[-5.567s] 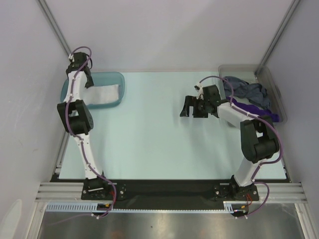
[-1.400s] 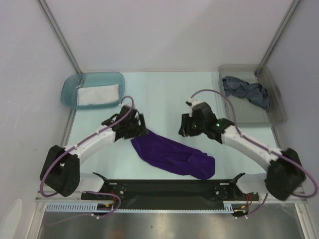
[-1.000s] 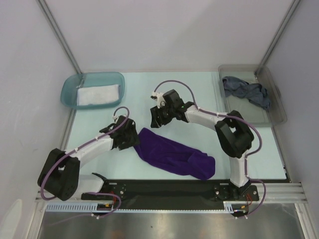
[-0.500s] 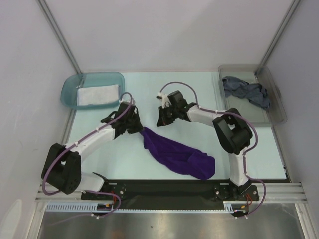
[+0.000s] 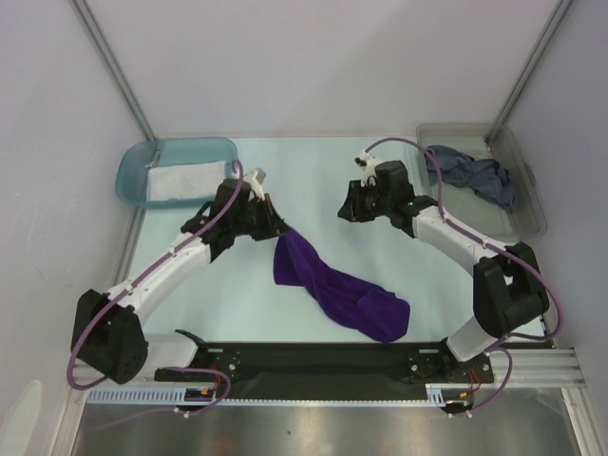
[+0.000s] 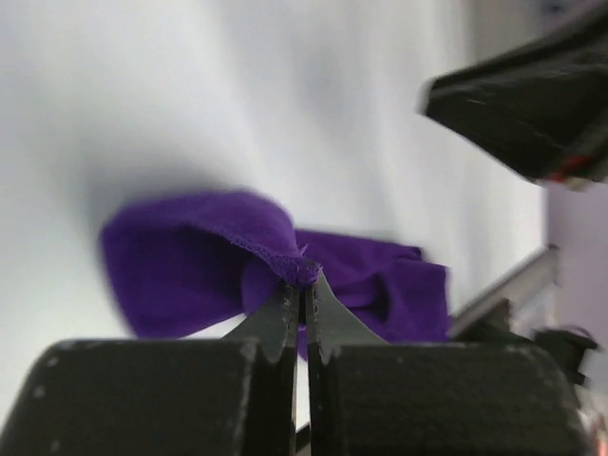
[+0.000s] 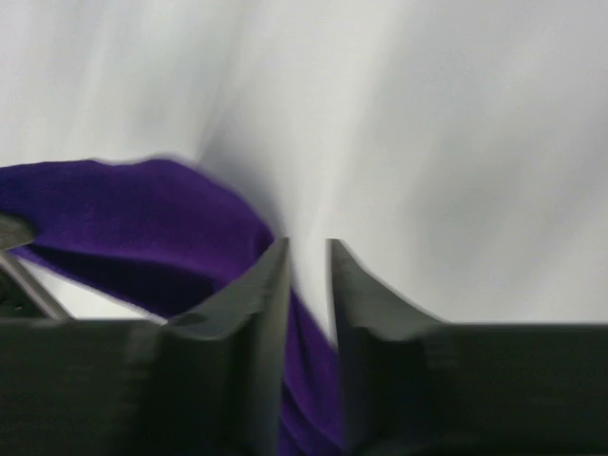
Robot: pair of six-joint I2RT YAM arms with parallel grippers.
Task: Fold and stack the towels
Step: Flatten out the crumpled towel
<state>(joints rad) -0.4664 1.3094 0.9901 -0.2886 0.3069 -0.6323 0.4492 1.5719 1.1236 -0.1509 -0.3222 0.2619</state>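
— Where do we find the purple towel (image 5: 332, 285)?
— It is on the worktop (image 5: 285, 171) in front of us, lying slantwise from the middle toward the near edge. One corner is held up at its far left end, and the rest lies rumpled.
— What has that corner?
— Our left hand (image 6: 304, 285). Its fingers are pressed together on the hem, as the wrist view shows plainly.
— And our right hand (image 5: 349, 207)?
— It hangs over bare worktop, apart from the cloth and beyond it. Its wrist view is blurred, but the fingers seem to stand slightly parted, with nothing between them.
— The other towels?
— A white towel (image 5: 185, 180) lies folded in the teal tray (image 5: 133, 166) at far left. A grey-blue towel (image 5: 470, 173) lies bunched in the clear bin (image 5: 532, 204) at far right.
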